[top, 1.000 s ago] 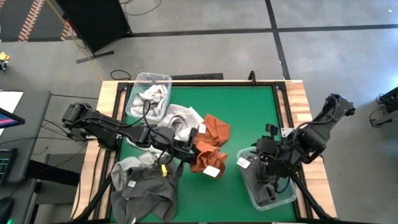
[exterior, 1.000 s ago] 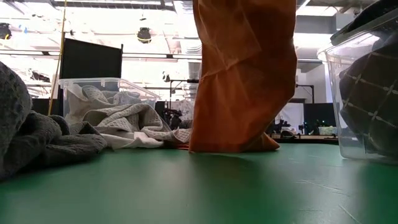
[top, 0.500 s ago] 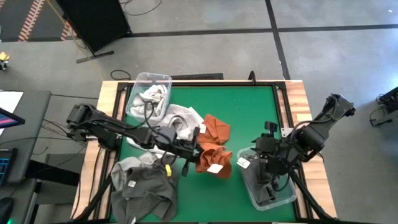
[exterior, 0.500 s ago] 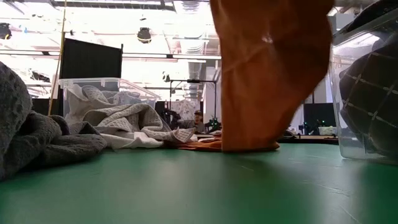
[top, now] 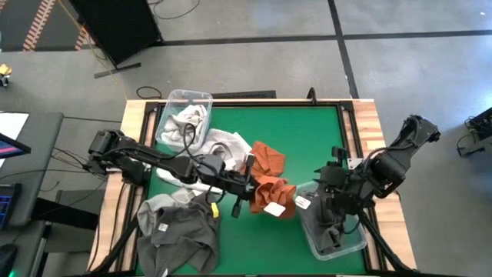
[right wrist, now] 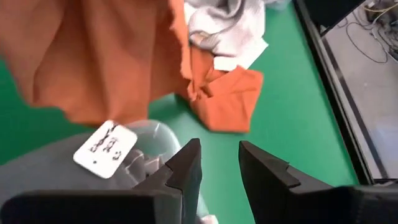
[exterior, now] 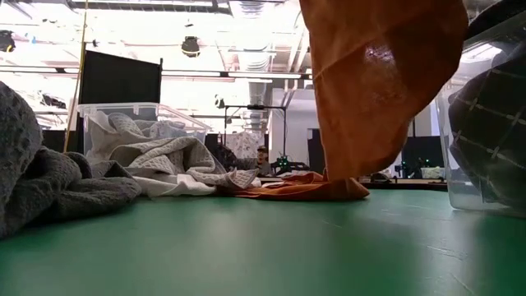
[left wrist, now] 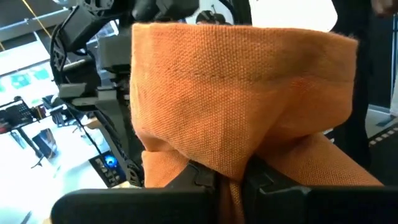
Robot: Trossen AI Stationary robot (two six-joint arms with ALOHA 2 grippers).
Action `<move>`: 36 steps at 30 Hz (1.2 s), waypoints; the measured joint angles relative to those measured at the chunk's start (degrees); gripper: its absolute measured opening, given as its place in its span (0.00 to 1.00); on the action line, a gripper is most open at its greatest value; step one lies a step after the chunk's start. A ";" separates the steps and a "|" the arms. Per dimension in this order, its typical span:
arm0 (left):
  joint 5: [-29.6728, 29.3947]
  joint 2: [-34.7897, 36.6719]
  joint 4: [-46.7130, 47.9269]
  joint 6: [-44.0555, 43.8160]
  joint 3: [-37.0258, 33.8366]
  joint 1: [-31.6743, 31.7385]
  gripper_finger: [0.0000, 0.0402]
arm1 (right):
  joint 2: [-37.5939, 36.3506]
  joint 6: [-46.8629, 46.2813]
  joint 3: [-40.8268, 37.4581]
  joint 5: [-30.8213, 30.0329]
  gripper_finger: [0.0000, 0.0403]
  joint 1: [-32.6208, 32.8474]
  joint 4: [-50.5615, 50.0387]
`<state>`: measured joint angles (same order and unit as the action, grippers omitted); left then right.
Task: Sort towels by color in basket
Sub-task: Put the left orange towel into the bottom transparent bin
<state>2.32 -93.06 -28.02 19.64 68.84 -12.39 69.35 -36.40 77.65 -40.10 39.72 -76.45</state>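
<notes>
The left claw (top: 250, 187) is closed on a rust orange towel (top: 274, 196) near the middle of the green worktop (top: 307, 138); in the left wrist view the cloth (left wrist: 242, 106) is pinched between the two fingers and folds up in front of the camera. The towel hangs from the claw above the worktop, just beside the clear bin (top: 332, 223) at the right front, and a white tag (top: 273, 208) hangs on it. In the low view this towel (exterior: 378, 82) hangs down and its lower end is close to a second rust orange towel (exterior: 304, 187) that lies flat on the worktop. The right claw (top: 332, 208) is above the right bin with its fingers a little apart and holds nothing; a dark towel with thin grid lines (exterior: 493, 123) is inside this bin. The second orange towel (top: 267, 158) lies just beside a pile of white and pale grey towels (top: 223, 150). Another clear bin (top: 183, 119) at the far left side holds pale towels. A dark grey towel (top: 177, 235) lies at the left front edge. Around the worktop there is a grey floor (top: 254, 61) with dark lines, and a black panel (top: 119, 27) stands behind the left side. In the low view the room behind shows bright ceiling lights (exterior: 189, 45).
</notes>
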 joint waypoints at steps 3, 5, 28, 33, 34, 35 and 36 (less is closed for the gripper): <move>0.01 -1.43 -2.40 -2.06 0.11 0.54 0.03 | -1.55 -0.05 0.00 -2.05 0.34 0.00 -0.03; 0.35 -2.64 -3.07 -3.51 0.05 0.58 0.03 | -2.57 -0.20 0.00 -3.68 0.34 0.00 0.17; 4.95 -13.83 1.34 5.33 23.83 0.76 0.03 | -4.50 -15.46 0.01 -9.99 0.33 -2.29 -13.96; 4.95 -13.90 0.99 6.69 28.14 0.80 0.03 | -5.43 -14.83 -0.28 -10.09 0.33 -3.79 -13.59; 4.95 -13.86 0.82 6.68 28.78 0.90 0.03 | -5.43 -14.83 -0.28 -10.29 0.33 -4.16 -13.70; 4.96 -13.86 0.85 6.64 29.36 0.94 0.03 | -5.43 -14.78 -0.28 -10.52 0.33 -4.48 -13.65; 4.96 -13.86 0.88 6.63 29.83 1.02 0.03 | -5.39 -14.78 -0.28 -10.70 0.33 -4.77 -13.56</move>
<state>7.28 -106.91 -27.14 26.27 98.67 -11.38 63.97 -51.18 77.36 -50.80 34.95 -90.01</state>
